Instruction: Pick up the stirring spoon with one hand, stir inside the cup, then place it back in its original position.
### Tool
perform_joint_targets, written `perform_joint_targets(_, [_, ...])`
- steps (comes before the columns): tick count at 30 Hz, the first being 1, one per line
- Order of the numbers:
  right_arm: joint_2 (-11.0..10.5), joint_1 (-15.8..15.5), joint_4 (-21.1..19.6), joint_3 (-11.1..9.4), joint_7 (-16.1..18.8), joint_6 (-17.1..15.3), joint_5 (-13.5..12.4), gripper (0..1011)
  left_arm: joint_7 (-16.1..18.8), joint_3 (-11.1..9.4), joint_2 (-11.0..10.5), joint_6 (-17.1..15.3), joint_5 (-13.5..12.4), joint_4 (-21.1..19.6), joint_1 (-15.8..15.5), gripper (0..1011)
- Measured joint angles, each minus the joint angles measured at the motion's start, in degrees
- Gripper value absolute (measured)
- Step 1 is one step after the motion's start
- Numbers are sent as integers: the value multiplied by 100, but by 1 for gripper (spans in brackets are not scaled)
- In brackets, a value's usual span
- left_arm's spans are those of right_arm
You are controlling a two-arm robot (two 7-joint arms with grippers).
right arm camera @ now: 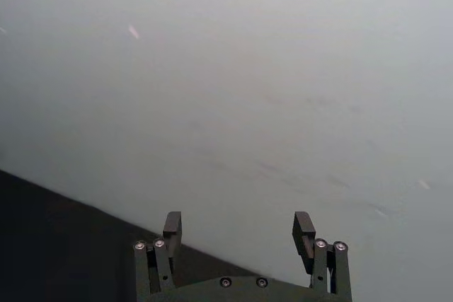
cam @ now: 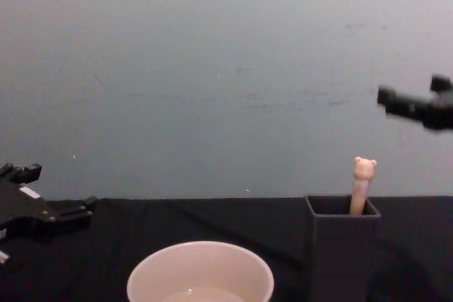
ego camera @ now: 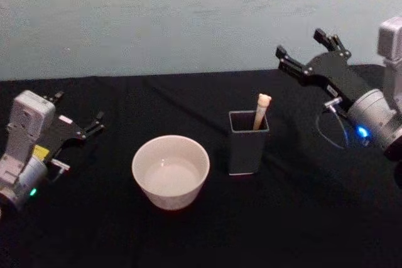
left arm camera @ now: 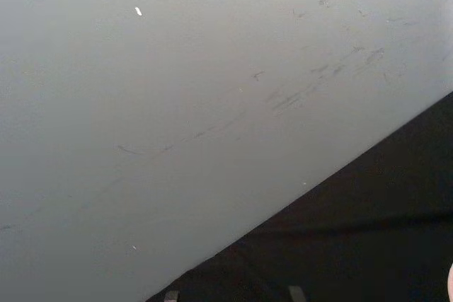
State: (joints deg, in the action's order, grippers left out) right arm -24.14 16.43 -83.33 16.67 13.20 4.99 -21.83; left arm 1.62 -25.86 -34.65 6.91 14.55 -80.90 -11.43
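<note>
In the holder [ego camera: 246, 149], stirring spoon [ego camera: 261, 110], right gripper [ego camera: 303, 49] fingers apart, left gripper [ego camera: 81, 127] fingers apart.

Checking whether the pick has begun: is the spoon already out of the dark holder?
No: the stirring spoon stands in the dark grey holder, its bear-head top above the rim, while the right end effector hangs open, apart from it.

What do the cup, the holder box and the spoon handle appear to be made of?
The cup looks like glazed ceramic or smooth plastic: cream-white, with a thick even rim and a soft sheen. The holder box looks like matte dark grey plastic, with thin flat walls and no shine. The spoon handle looks like matte beige plastic or resin, moulded into a bear head; its stem is hidden inside the box.
</note>
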Motion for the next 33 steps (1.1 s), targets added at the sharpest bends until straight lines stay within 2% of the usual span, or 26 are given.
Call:
perform_joint_targets(3, [51, 5, 234, 89, -236, -136, 317, 1000, 0, 0, 0, 0, 0, 0, 0, 1001])
perform_joint_targets(8, [125, -31, 566, 246, -326, -378, 603, 1002, 0, 0, 0, 0, 0, 0, 0, 1001])
perform_joint_targets(15, [233, -46, 861, 329, -369, -536, 838, 1000, 0, 0, 0, 0, 0, 0, 0, 1001])
perform_joint_targets(33, [244, -37, 879, 332, -373, -554, 863, 1000, 0, 0, 0, 0, 0, 0, 0, 1001])
